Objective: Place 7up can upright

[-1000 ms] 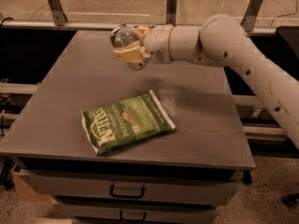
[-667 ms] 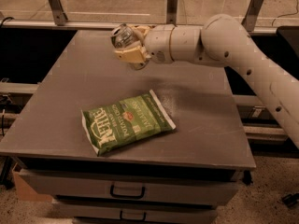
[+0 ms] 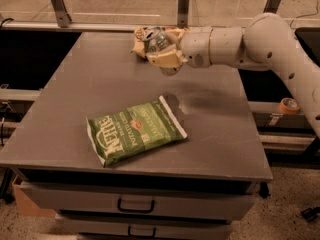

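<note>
The 7up can point(image 3: 155, 40), small and silvery with a shiny metal end facing the camera, is held between the cream fingers of my gripper point(image 3: 155, 46) above the far middle of the grey table point(image 3: 90, 84). The can lies tilted, not upright, and is clear of the table top. The gripper is shut on it. The white arm point(image 3: 235, 44) reaches in from the right.
A flat green chip bag point(image 3: 134, 130) lies on the table's near half, below and left of the gripper. Drawers point(image 3: 135, 204) run under the front edge. A roll of tape point(image 3: 288, 105) sits on a ledge to the right. A railing with posts stands behind.
The gripper with the can has moved a little to the right. The chip bag has not moved.
</note>
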`<move>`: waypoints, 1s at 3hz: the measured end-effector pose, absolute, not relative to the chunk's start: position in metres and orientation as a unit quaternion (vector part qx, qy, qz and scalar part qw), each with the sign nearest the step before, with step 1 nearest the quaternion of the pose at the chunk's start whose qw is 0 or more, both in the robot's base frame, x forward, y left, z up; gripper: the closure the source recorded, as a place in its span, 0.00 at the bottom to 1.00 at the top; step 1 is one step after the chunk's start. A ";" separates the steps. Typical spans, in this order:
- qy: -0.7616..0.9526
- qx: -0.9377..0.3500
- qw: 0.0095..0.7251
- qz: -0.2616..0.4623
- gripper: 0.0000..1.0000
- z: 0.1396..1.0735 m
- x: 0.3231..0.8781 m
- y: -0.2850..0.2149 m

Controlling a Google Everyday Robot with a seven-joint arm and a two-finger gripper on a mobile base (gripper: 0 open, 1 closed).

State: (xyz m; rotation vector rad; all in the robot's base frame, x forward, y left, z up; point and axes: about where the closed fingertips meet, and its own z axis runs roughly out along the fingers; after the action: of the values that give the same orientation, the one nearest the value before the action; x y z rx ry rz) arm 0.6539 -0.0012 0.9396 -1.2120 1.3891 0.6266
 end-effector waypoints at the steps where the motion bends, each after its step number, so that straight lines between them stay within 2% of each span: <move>1: 0.587 -0.508 0.568 0.273 1.00 0.932 0.651 -0.042; 3: 0.559 -0.465 0.609 0.317 1.00 0.905 0.636 -0.083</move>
State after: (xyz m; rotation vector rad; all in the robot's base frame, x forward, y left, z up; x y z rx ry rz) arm 0.6355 -0.0825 0.9051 -1.0745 1.2900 0.7322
